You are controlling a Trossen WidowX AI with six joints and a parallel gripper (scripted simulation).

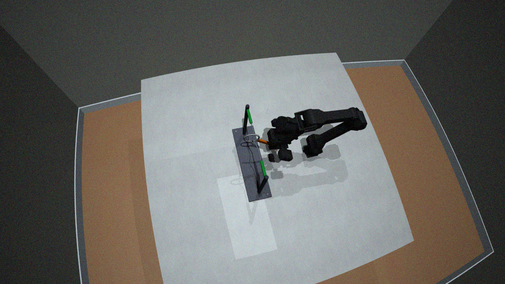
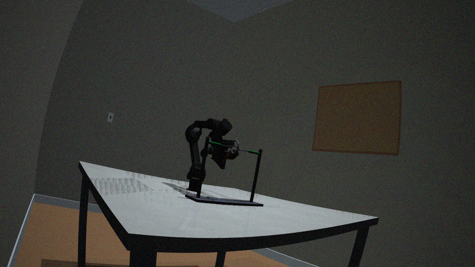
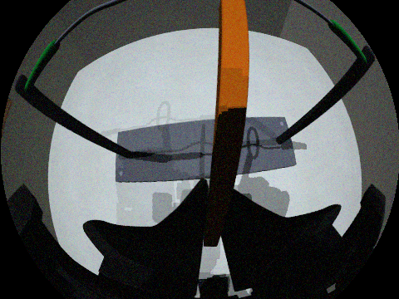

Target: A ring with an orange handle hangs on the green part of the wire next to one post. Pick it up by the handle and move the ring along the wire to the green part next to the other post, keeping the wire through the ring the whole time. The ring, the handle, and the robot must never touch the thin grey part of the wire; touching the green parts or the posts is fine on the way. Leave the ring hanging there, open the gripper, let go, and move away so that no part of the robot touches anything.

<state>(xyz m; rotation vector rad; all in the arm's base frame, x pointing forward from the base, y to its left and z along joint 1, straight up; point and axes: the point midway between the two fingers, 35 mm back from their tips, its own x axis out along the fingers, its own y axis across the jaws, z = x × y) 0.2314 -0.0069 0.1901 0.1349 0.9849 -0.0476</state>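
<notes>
On a white tabletop point(image 2: 159, 212), a dark base plate point(image 2: 229, 201) with two posts is seen. A ring point(image 2: 236, 144) is carried around the wire between the green ends, held by the end effector point(image 2: 229, 153) of the black arm.

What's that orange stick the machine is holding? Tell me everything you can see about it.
The orange handle is a slim, flat, plain orange bar, plastic by its look. Its lower end is pinched between the fingers of the black tool, which is shut on it. Its far end joins a thin grey ring that circles the wire partway between the two posts, over the dark base plate. Nothing else seems to touch it.
</notes>
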